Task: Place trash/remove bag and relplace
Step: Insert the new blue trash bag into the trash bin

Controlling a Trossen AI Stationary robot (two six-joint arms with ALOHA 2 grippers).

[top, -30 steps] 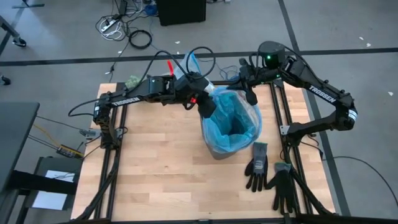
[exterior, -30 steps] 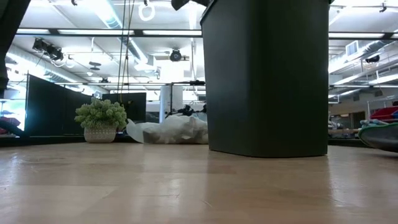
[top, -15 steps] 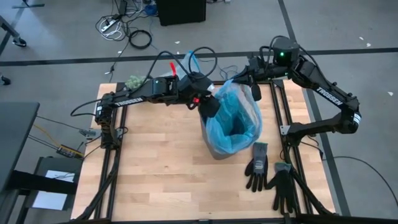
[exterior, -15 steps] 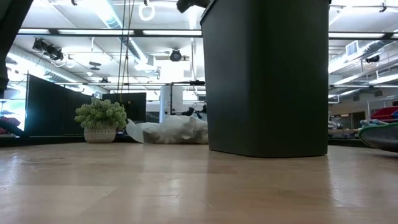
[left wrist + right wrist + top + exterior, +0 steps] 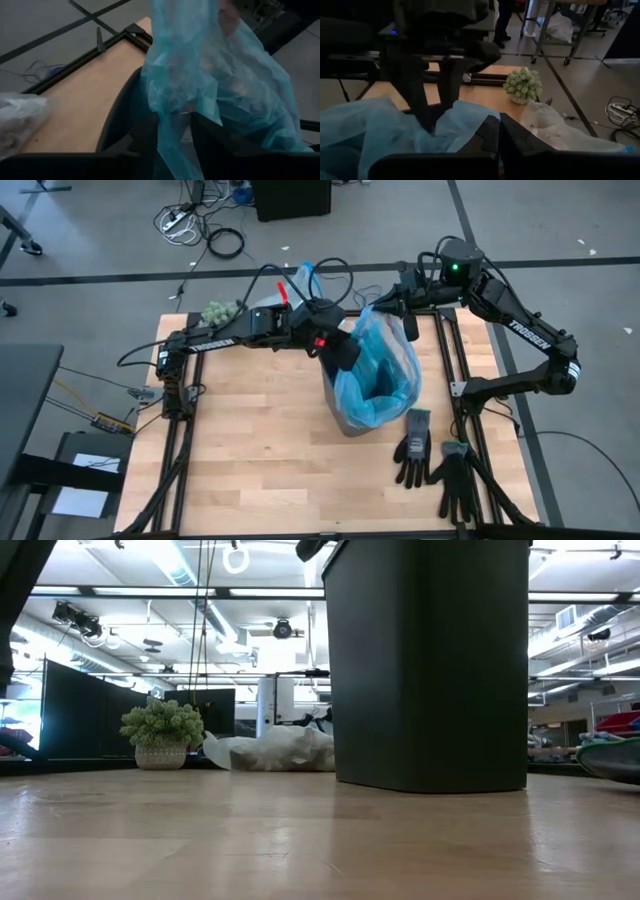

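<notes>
A black bin (image 5: 430,670) stands on the wooden table with a light-blue translucent bag (image 5: 385,365) in its mouth. My left gripper (image 5: 342,360) is at the blue bag's left rim and is closing on it (image 5: 174,120). My right gripper (image 5: 410,328) is at the far right rim, fingers together (image 5: 498,122) on the blue film. The grey-white bag (image 5: 270,750) lies crumpled on the table by the far edge, also visible in the right wrist view (image 5: 560,130). Loose trash does not show. My left gripper has a bunched strip of the blue bag's left rim (image 5: 172,142) between its two fingers, slanting down from the table's left. The film rises from the fingers and spreads over the bin's mouth. My right gripper pinches the blue bag's far right rim (image 5: 470,122) between its shut fingers, nearly level. The rim is lifted above the bin, drawn up toward the fingers.
A green fuzzy clump (image 5: 220,310) sits at the table's far left corner. Two black gloves (image 5: 412,445) (image 5: 455,480) lie near the right front of the bin. Bare wood spreads over the table's left and near parts.
My right gripper has risen, drawing the blue bag's far rim up above the bin. My left gripper has shifted slightly toward the right along the bag's left rim. The bin has stayed in place.
</notes>
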